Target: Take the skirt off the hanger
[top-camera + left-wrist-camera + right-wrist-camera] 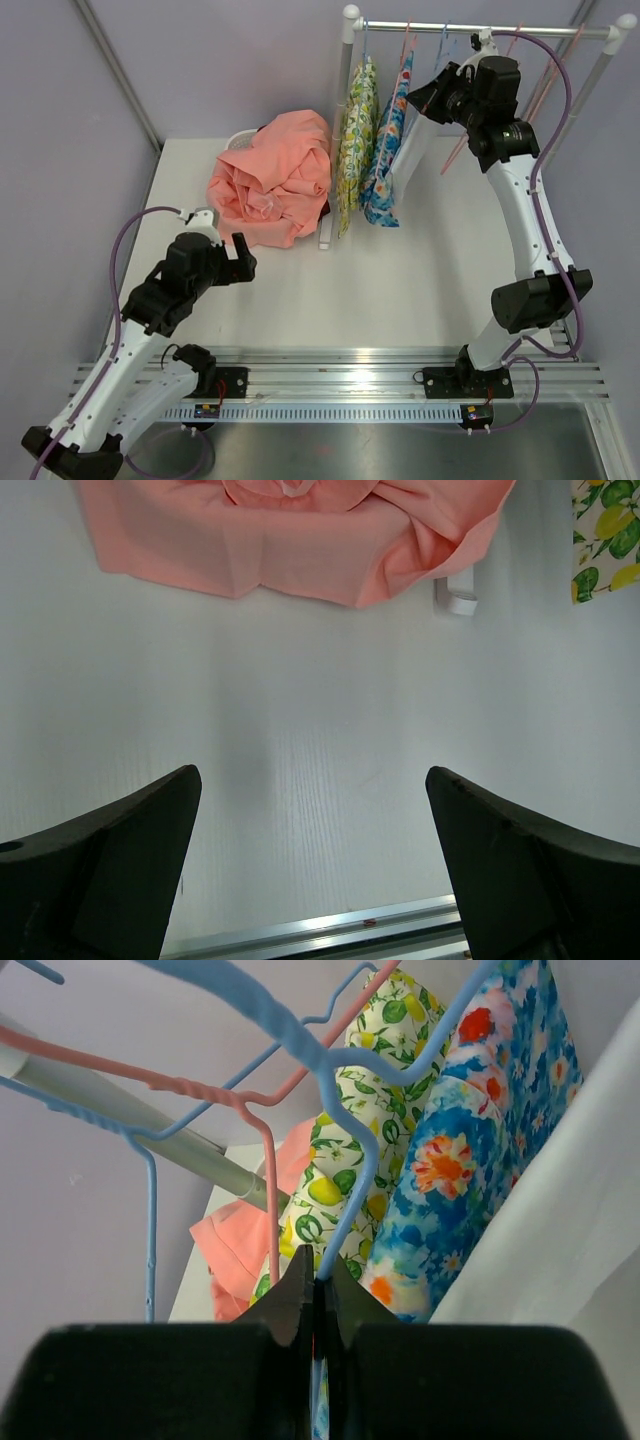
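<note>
Three garments hang on the rail (480, 30): a lemon-print one (355, 140), a blue floral skirt (385, 150) and a white one (415, 150). My right gripper (422, 100) is up at the rail beside them. In the right wrist view it (318, 1285) is shut on the wire of a blue hanger (355, 1200), with the floral skirt (470, 1150) just to the right and the lemon print (340, 1150) behind. My left gripper (240, 262) is open and empty, well above the table (312, 775).
A crumpled pink cloth (275, 180) lies at the back left over a white basket (238, 140). The rack's white foot (325, 235) rests beside it. A pink hanger (200, 1088) and more blue hangers hang on the rail. A metal track runs along the near edge.
</note>
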`<action>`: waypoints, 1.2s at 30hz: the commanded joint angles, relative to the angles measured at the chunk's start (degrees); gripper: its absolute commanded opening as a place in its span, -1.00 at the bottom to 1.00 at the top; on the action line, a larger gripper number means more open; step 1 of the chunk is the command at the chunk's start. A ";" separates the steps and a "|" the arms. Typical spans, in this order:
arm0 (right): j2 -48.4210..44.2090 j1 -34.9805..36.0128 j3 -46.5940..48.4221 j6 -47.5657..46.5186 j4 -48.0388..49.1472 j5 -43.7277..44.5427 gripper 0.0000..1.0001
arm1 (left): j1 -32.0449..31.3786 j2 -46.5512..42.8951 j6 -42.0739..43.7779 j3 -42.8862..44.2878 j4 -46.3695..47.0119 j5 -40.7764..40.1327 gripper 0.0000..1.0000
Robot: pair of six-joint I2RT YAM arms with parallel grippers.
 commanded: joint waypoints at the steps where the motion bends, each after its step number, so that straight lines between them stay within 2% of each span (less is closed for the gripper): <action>1: -4.39 0.26 1.97 -2.09 -1.35 2.14 -1.00 | -0.48 0.00 0.57 0.87 3.19 0.00 0.98; 5: -10.37 0.26 -0.14 -4.47 -3.38 5.21 -1.00 | -3.88 3.59 -1.98 6.22 7.23 3.60 0.98; 6: -12.12 0.26 -0.05 -5.34 -3.99 5.66 -1.00 | -5.12 5.17 -2.25 10.67 8.98 3.61 0.98; 12: -17.22 0.26 1.89 -5.70 -9.71 5.40 -1.00 | -16.37 20.46 3.02 27.92 17.49 7.91 0.98; 17: -20.83 0.26 -0.14 -5.79 -12.42 3.73 -1.00 | -22.96 34.68 4.87 36.89 27.96 18.44 0.98; 21: -23.55 0.26 -2.33 -5.35 -12.87 2.50 -1.00 | -28.33 41.99 2.94 40.86 36.65 22.85 0.98; 27: -25.49 0.26 -2.86 -6.14 -14.81 2.24 -1.00 | -37.12 49.91 4.08 43.49 40.99 22.50 0.98; 36: -26.64 0.26 -3.74 -6.58 -15.33 1.71 -1.00 | -42.49 49.39 5.13 41.83 42.66 16.80 0.98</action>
